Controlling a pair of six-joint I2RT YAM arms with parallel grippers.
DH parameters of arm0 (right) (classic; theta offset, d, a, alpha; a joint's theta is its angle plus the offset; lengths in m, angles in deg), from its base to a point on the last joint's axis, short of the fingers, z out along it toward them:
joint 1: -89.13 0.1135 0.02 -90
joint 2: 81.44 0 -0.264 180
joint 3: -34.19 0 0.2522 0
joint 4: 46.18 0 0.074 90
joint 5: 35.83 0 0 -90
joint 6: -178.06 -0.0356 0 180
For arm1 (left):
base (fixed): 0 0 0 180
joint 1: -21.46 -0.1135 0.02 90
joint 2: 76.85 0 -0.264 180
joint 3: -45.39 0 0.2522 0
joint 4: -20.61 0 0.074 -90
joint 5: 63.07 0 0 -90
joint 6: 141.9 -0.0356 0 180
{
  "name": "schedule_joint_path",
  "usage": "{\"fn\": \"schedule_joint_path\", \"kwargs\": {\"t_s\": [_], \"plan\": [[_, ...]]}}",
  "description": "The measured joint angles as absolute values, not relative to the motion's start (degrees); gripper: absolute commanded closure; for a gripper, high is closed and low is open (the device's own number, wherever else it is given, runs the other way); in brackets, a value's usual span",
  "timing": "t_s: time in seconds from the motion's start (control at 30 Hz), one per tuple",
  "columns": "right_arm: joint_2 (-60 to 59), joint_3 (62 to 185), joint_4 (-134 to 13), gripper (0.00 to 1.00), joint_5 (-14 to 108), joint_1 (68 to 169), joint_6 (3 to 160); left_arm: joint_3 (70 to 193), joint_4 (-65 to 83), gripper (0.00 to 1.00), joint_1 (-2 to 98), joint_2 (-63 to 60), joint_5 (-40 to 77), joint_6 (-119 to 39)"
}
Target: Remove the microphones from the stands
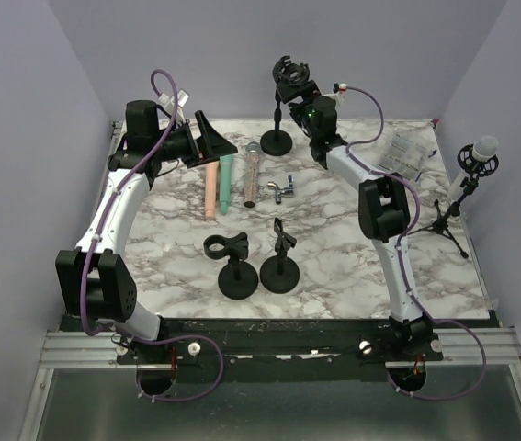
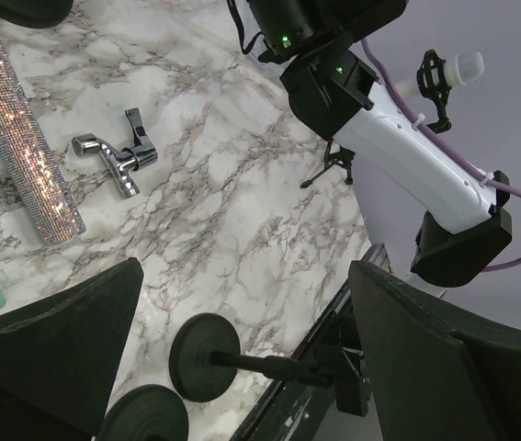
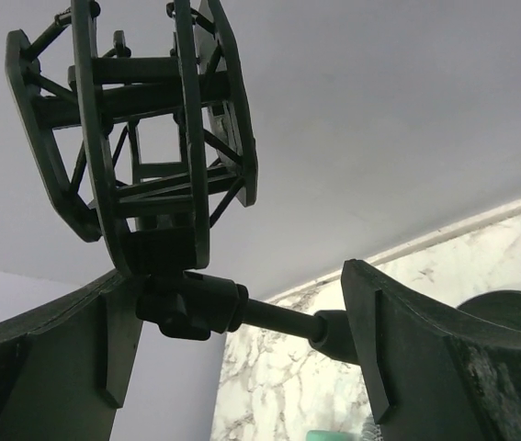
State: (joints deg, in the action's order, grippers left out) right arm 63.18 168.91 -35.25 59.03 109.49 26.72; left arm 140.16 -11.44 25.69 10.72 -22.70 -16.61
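A microphone with a white head sits in a black shock mount on a tripod stand at the table's right edge; it also shows in the left wrist view. My right gripper is at the back, far from it. In its wrist view the gripper is open, with the fingers on either side of the post of a round-based stand whose shock mount is empty. My left gripper is open and empty, held above the back left of the table.
A pink microphone, a teal one and a glittery one lie side by side at the back. A metal faucet lies beside them. Two short round-based stands stand front centre. A plastic bag lies back right.
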Motion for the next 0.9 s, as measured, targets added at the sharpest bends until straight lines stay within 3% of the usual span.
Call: {"fn": "schedule_joint_path", "kwargs": {"t_s": [0.33,0.57,0.9], "plan": [[64.14,166.88,-37.50,0.11,60.28,110.08,29.21,139.96,-11.20,0.01,25.69,10.72,-22.79,-16.43],[64.16,168.08,-39.25,0.00,60.30,110.14,31.44,139.94,-11.18,0.01,25.69,10.72,-22.83,-16.41],[63.84,173.59,-49.68,0.00,59.90,110.23,37.56,139.90,-11.18,0.02,25.69,10.72,-22.83,-16.43]]}}
